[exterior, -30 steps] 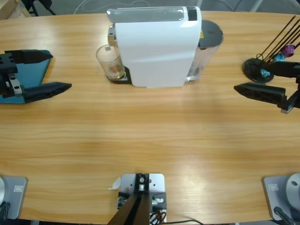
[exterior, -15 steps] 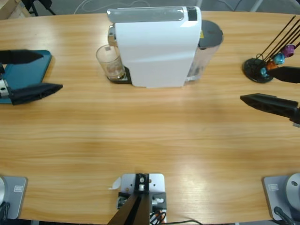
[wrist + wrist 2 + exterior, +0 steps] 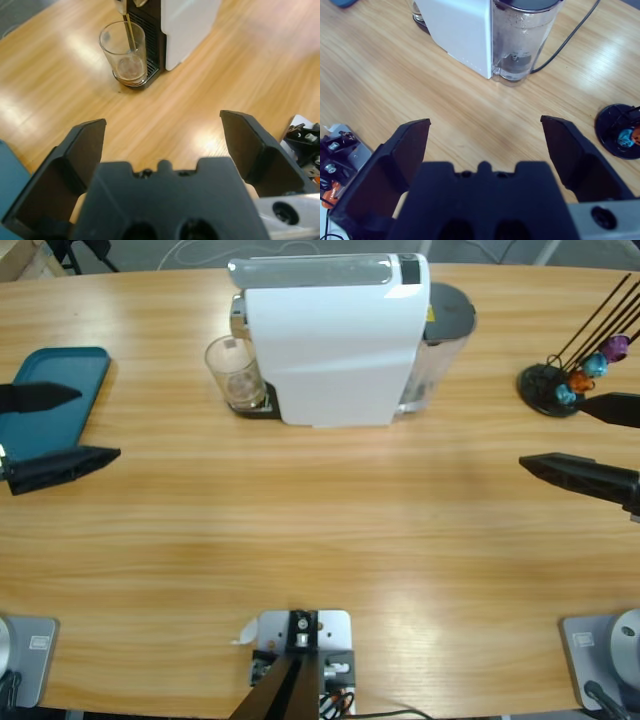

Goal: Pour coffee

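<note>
Both grippers (image 3: 70,426) (image 3: 575,438) nearer our edge of the table, fingers apart, empty.

No text, label, brand or number can be read anywhere.

We see our left gripper (image 3: 162,145) as two matte black jaws, broad, flat and wedge-shaped, their inner faces smooth, rising on either side of a blocky black body with a small rounded bump at its top edge and two round recesses low down. A strip of silver-grey housing with a dark round hole sits at its lower corner. Our right gripper (image 3: 485,145) looks alike: the same black jaws and body, the same silver-grey strip. From above, the jaws of both taper to slim black points.
</note>
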{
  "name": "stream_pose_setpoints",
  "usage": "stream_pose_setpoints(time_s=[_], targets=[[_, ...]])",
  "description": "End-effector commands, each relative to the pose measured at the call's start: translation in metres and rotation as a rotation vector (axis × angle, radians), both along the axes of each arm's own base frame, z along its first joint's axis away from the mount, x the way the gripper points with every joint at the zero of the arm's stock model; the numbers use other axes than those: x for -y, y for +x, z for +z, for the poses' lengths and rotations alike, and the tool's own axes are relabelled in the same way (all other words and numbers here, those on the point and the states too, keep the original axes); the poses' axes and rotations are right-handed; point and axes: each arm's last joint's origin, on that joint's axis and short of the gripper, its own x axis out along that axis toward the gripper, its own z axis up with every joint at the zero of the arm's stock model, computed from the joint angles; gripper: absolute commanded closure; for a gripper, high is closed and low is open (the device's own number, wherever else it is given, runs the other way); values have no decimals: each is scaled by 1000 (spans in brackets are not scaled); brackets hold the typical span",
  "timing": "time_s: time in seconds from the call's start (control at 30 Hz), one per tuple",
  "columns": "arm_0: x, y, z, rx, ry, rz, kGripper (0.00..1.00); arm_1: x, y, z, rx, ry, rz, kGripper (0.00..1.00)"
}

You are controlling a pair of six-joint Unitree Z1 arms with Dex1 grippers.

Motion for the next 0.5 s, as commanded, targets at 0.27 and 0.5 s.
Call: stream_pose_setpoints(time_s=[0.27, 0.5], targets=[[-20, -28, -11, -61, -94, 53, 0, 0, 4, -14, -27, -48, -38, 0], [-14, -24, -15, -55, -73, -4, 0, -5, 10, -19, -41, -45, -44, 0]])
